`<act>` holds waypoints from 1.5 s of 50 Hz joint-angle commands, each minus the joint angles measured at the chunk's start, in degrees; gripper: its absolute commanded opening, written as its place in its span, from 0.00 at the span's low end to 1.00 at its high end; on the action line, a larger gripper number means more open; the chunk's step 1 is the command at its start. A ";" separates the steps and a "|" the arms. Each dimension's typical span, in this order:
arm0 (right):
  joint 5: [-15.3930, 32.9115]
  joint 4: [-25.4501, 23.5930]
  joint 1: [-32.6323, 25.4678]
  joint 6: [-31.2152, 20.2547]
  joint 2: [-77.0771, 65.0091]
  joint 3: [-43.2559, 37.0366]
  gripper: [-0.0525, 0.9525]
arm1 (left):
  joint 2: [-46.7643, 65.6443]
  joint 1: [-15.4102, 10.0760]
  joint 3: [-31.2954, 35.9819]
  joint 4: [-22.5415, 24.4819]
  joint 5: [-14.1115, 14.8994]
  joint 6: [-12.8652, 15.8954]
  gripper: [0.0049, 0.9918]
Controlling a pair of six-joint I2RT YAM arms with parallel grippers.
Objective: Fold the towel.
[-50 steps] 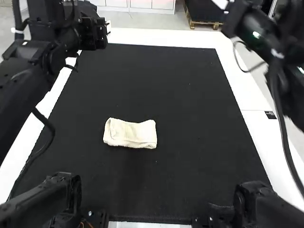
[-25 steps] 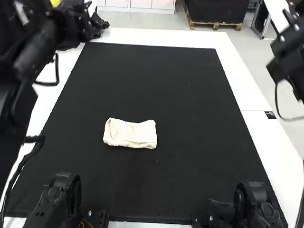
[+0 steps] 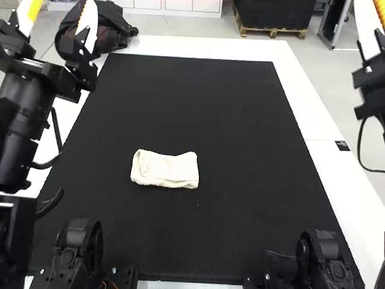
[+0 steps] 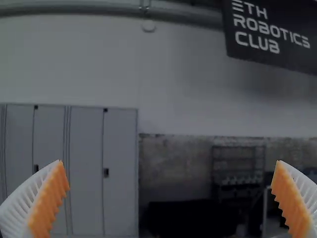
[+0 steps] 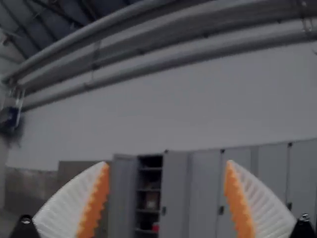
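The cream towel (image 3: 165,170) lies on the black mat as a small folded rectangle, its long side running across the high view; how many layers it has I cannot tell. My left gripper (image 3: 58,13) is raised at the upper left of the high view, open and well away from the towel. At the upper right edge stands my right gripper (image 3: 372,13), also apart from the cloth. In the left wrist view the left gripper (image 4: 170,162) has its fingers wide apart with nothing between them. The right gripper (image 5: 167,163) is likewise open and holding nothing in the right wrist view.
The black mat (image 3: 198,108) surrounds the towel on all sides, with the white table border (image 3: 307,102) beyond it. A dark bundle (image 3: 108,27) sits at the table's far left corner. Black arm mounts (image 3: 325,259) stand along the near edge.
The left arm has shifted and turned, bringing its finger tips into sight at the upper left. The right arm has swung outward to the right edge. The towel has stayed in place.
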 commanded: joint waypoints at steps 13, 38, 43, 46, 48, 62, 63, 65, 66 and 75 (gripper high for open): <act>16.64 -7.45 0.77 -30.50 -0.21 -9.99 0.97 | -0.21 0.87 -15.18 20.11 -10.78 11.32 0.95; 35.36 -0.33 0.42 -18.11 -0.29 -26.43 0.96 | -0.21 0.87 -38.30 25.47 -13.24 10.61 0.95; 37.47 4.24 0.42 -14.07 -0.29 -31.52 0.96 | -0.21 0.87 -39.88 22.84 -13.33 10.35 0.95; 37.56 5.21 0.42 -15.12 -0.29 -35.21 0.96 | -0.30 0.78 -39.79 19.41 -13.15 10.00 0.95; 37.30 5.21 0.42 -16.79 -0.29 -37.24 0.96 | -0.30 0.78 -39.79 16.42 -13.07 9.12 0.95; 30.62 -7.89 0.42 -18.64 -0.29 -40.84 0.96 | -0.30 1.22 -39.70 6.66 -13.15 9.47 0.97; 29.83 -8.07 0.51 -18.72 -0.29 -40.93 0.96 | -0.30 1.22 -39.79 6.05 -13.15 9.91 0.97; 29.47 -8.15 0.51 -18.72 -0.29 -40.84 0.96 | -0.30 1.22 -39.79 5.96 -13.24 10.09 0.97; 29.47 -8.15 0.51 -18.72 -0.29 -40.93 0.96 | -0.30 1.22 -39.79 5.87 -13.24 10.17 0.97; 29.47 -8.24 0.51 -18.72 -0.29 -40.84 0.96 | -0.21 0.96 -39.79 5.35 -13.15 10.79 0.97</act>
